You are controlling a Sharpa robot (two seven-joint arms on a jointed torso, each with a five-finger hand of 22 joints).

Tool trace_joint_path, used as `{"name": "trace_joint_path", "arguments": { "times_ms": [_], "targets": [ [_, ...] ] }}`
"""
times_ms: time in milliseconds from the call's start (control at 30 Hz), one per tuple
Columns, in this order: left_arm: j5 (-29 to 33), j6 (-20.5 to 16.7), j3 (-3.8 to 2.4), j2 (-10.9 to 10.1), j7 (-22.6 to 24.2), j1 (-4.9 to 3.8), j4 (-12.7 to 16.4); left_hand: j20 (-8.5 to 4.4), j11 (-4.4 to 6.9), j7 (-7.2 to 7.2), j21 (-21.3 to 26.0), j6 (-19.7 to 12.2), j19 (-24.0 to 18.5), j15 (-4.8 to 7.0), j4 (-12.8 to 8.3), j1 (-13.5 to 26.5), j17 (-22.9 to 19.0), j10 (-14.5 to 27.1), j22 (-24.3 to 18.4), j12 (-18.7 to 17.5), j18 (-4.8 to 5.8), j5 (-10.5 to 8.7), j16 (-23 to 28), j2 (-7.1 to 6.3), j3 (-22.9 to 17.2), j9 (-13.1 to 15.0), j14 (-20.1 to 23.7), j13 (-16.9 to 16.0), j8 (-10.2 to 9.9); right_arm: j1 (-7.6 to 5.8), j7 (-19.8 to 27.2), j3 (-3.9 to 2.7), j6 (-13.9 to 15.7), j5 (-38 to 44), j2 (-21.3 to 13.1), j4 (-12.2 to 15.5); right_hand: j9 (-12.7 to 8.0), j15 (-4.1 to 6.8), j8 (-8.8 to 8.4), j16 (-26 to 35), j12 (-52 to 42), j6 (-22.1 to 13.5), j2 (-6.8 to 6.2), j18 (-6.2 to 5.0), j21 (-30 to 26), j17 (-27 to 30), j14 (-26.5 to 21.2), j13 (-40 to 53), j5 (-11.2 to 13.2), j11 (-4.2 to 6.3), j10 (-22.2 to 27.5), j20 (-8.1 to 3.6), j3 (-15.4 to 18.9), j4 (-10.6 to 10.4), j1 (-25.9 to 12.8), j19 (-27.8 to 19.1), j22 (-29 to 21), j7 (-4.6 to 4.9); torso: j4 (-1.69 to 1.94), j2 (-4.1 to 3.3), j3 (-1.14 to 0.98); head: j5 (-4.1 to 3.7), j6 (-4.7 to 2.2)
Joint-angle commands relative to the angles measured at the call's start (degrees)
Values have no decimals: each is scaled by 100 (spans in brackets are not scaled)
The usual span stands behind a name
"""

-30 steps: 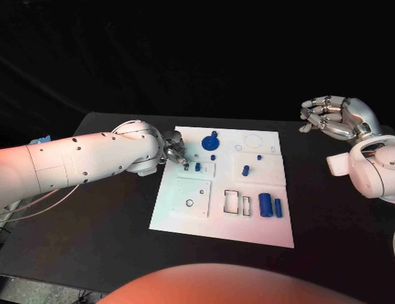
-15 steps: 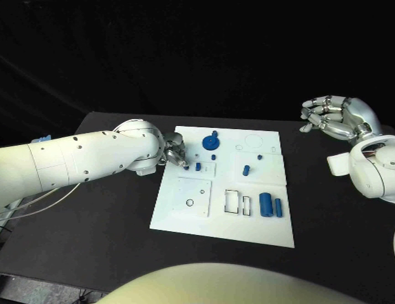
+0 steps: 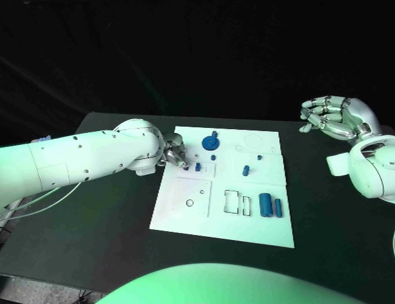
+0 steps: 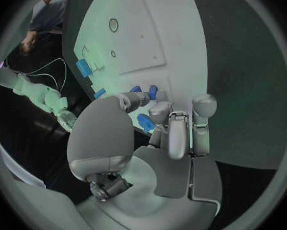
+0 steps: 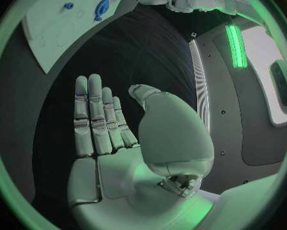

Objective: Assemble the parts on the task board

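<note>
Dim room with black backdrop, green-tinted light on the white arms, bright green strip lamp (image 5: 236, 46) glaring at upper right of right wrist view, heavy fisheye bending at both wrist circles' rims.

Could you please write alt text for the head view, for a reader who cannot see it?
The robot's left hand reaches over the left edge of the white task board on the black table, fingers beside small blue parts. More blue parts lie across the board. The right hand is raised off to the right, holding nothing.
</note>
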State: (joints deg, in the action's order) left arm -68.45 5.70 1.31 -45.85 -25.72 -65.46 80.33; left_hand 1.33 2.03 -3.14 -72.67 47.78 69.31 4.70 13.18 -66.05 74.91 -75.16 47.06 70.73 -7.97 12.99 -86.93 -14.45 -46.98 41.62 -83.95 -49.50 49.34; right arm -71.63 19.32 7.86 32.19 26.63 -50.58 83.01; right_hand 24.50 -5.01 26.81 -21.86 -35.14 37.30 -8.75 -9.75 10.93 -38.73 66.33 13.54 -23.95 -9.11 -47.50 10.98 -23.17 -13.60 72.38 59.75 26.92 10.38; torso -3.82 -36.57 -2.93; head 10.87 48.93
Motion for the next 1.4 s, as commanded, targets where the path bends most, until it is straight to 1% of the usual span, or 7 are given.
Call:
{"name": "trace_joint_path", "arguments": {
  "times_ms": [33, 167, 367, 533, 633, 1167, 1400],
  "targets": [
    [53, 190, 22, 43, 9, 25, -19, -1, -6, 78, 8, 58, 9, 43, -1017, -5, 852, 0, -3, -8, 12, 4, -22, 56, -1045, -11, -440, 5, 37, 2, 51, -2, -35, 4, 7, -1, -9, 1, 14, 25, -30, -45, 56, -59, -22, -7, 25, -7, -18, -1, 56, 6, -7, 25, -2, 26, -6, 303, 0, -3, 1, 1, 0],
    [54, 224, 22, 73, -2, 22, -51, -2, -6, 78, 9, 57, 6, 43, -1017, -4, 851, 0, -7, -8, 12, 3, -21, 56, -1050, -10, -439, 4, 38, 2, 53, -2, -35, 4, 12, 1, -9, 1, 14, 25, -30, -45, 56, -59, -22, -7, 25, -7, -18, -1, 56, 6, -7, 25, -2, 26, -6, 303, -4, -6, -5, 6, 14],
    [90, 408, 21, 117, -21, 16, -108, -2, -6, 78, 4, 56, 11, 43, -1020, -4, 852, 0, 4, -8, 14, 2, -22, 55, -1058, -9, -440, 2, 39, 2, 54, -2, -37, 5, 13, 1, -9, 1, 14, 25, -30, -45, 56, -59, -22, -7, 25, -7, -18, -1, 56, 6, -7, 25, -2, 26, -6, 303, 1, -1, 2, -1, 33],
    [104, 573, 21, 171, -75, 10, -154, -2, -5, 78, 4, 55, 10, 43, -1026, -5, 852, -4, 6, -2, 14, 2, -22, 53, -1063, -9, -440, -11, 40, 2, 55, -2, -36, 5, 12, 2, -9, 1, 14, 25, -30, -45, 56, -59, -22, -7, 25, -7, -18, -1, 56, 6, -7, 25, -2, 26, -6, 303, 7, -1, 0, -2, 39],
    [106, 618, 22, 204, -143, 6, -179, -2, -5, 78, 4, 55, 10, 43, -1026, -5, 852, -4, 6, -2, 14, 2, -22, 53, -1063, -9, -440, -11, 40, 2, 56, -2, -37, 5, 15, 2, -9, 1, 14, 25, -30, -45, 56, -59, -22, -7, 25, -7, -18, -1, 56, 6, -7, 25, -2, 26, -6, 303, 1, 1, -1, 5, 40],
    [61, 553, 23, 318, -362, -6, -275, -3, -5, 78, -1, 52, 13, 44, -1038, -7, 854, -4, 14, -1, 16, 3, -22, 48, -1077, -7, -440, -12, 44, 2, 60, -2, -37, 5, 17, 1, -9, 1, 14, 25, -30, -45, 56, -59, -22, -7, 25, -7, -18, -1, 56, 6, -7, 25, -2, 26, -6, 303, 6, 0, 1, -4, 36],
    [5, 520, 23, 351, -409, -6, -307, -4, -6, 76, 9, 51, 1, 45, -1037, -4, 852, 12, -11, -22, 11, 2, -21, 54, -1085, -6, -440, 29, 45, 3, 85, -2, -17, 5, 10, 3, -16, 2, 21, 40, -45, -48, 65, -58, -26, -22, 31, -29, -21, -1, 60, 5, -10, 32, 0, 33, -20, 303, 2, -3, 1, -5, 32]
  ]
}}
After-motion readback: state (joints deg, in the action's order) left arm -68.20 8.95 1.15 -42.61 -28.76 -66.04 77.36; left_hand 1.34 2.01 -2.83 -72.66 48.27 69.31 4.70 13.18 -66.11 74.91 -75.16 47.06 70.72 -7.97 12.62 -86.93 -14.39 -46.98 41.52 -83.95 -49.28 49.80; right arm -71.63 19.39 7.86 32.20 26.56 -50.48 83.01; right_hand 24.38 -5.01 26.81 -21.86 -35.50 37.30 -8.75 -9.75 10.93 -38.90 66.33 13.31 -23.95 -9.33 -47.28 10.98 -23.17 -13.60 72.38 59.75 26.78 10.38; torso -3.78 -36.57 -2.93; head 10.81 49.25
